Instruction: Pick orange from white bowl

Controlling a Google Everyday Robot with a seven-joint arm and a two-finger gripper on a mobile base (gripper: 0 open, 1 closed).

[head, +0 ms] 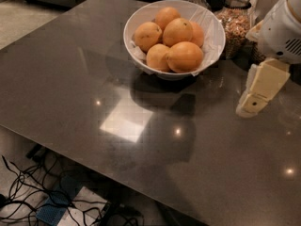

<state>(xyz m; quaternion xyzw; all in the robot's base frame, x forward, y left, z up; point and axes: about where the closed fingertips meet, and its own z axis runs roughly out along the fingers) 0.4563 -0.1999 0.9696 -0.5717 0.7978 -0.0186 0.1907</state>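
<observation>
While the gripper (254, 102) hangs over the surface (70, 79), apart from the white bowl (128, 29), it is fully open. Approach step, judged; next: travel above the orange (185, 56), descend.

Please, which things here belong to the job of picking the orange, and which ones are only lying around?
For the job: the orange, front right in the pile; the white bowl; the end effector, hovering at the view's right side, apart from the bowl.
Just lying about: the other oranges; the jar of nuts; the cables on the floor.
</observation>
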